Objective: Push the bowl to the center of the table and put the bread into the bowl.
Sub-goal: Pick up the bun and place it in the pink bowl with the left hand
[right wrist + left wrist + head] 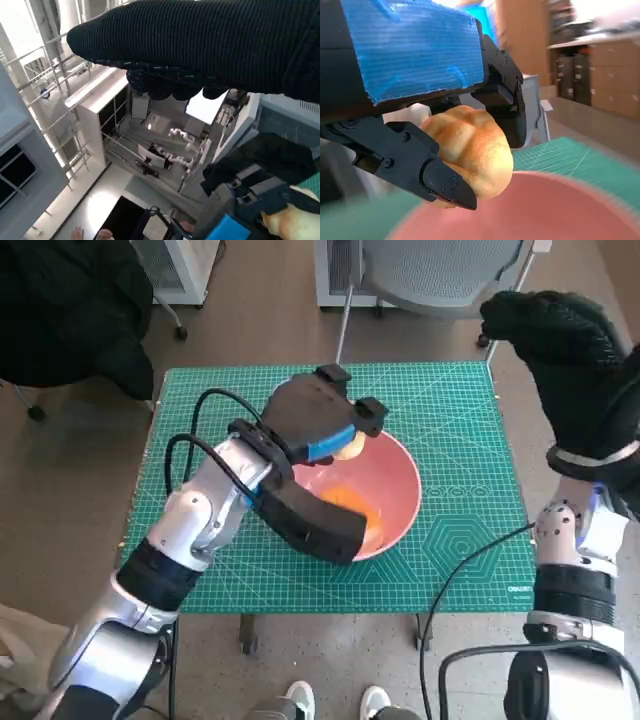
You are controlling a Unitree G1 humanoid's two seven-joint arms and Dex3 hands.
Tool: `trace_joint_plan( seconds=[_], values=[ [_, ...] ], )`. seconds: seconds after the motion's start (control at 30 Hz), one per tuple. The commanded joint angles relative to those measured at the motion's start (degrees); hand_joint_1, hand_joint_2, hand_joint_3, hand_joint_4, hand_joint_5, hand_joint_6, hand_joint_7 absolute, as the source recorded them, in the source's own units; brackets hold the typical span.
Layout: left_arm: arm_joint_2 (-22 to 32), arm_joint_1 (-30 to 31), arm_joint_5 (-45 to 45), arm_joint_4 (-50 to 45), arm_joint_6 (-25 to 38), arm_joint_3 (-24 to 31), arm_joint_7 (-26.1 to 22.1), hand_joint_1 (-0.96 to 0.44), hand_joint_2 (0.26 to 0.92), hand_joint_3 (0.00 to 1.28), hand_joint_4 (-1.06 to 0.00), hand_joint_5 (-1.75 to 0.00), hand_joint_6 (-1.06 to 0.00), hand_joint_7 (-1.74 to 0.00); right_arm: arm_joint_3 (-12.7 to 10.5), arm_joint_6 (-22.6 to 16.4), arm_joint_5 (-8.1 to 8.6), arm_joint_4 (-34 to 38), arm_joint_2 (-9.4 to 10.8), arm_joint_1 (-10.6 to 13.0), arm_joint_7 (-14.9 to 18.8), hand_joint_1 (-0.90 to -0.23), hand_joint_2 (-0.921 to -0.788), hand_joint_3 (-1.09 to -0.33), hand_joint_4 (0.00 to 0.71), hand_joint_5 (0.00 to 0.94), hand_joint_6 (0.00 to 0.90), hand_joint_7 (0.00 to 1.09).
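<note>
Table under a green gridded cutting mat carries the pink bowl near its middle. Left robot hand grips the bread just above the bowl's rim. Right robot hand, gloved, hangs raised beside the table; its fingers are curled on nothing. Brown floor and an office chair lie beyond.

Pale silver left forearm at the frame's lower left, banded black near the elbow, looped with black cables. Black left hand, blue tape across its back, small screws in the fingers. Black knitted glove on the right hand, upper right, white wrist band.
</note>
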Motion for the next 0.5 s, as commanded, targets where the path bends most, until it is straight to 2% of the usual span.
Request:
trace_joint_plan(
  seconds=[0.03, 0.23, 0.4, 0.47, 0.5],
  values=[
    [-1.2, 0.77, -1.66, 0.4, 1.91, 0.58, -1.34, 0.0, 0.92, 0.06, -0.66, -1.17, -0.66, -1.16, -0.17, -0.34, -0.68, 0.03, -0.21, 1.81, -0.64, -0.713, -0.921, -0.732, 0.243, 0.001, 0.298, 0.0],
    [-1.49, 0.77, -4.06, 2.75, 0.95, 0.6, -2.19, 0.0, 0.92, 0.07, -0.68, -1.2, -0.64, -1.13, 0.12, -0.81, -1.1, -0.23, 0.15, 2.17, -1.68, -0.714, -0.921, -0.734, 0.246, 0.002, 0.304, 0.01],
    [-2.09, -0.23, -6.54, 4.4, 3.6, 0.78, -7.25, 0.0, 0.921, 0.08, -0.68, -1.18, -0.59, -1.2, 0.31, -0.74, -1.15, -0.79, 0.22, 2.6, -2.32, -0.714, -0.921, -0.734, 0.248, 0.002, 0.306, 0.01],
    [-2.02, -0.57, -7.01, 4.53, 5.06, 0.65, -9.66, 0.0, 0.921, 0.18, -0.59, -1.28, -0.46, -1.32, 0.33, -0.71, -1.19, -0.97, 0.2, 2.73, -2.54, -0.714, -0.921, -0.734, 0.247, 0.002, 0.307, 0.01],
    [-1.96, -0.62, -7.24, 4.49, 5.53, 0.64, -10.48, 0.0, 0.903, 0.19, -0.52, -1.15, -0.41, -1.21, 0.33, -0.69, -1.21, -1.04, 0.2, 2.78, -2.63, -0.714, -0.921, -0.734, 0.247, 0.002, 0.307, 0.01]
  ],
)
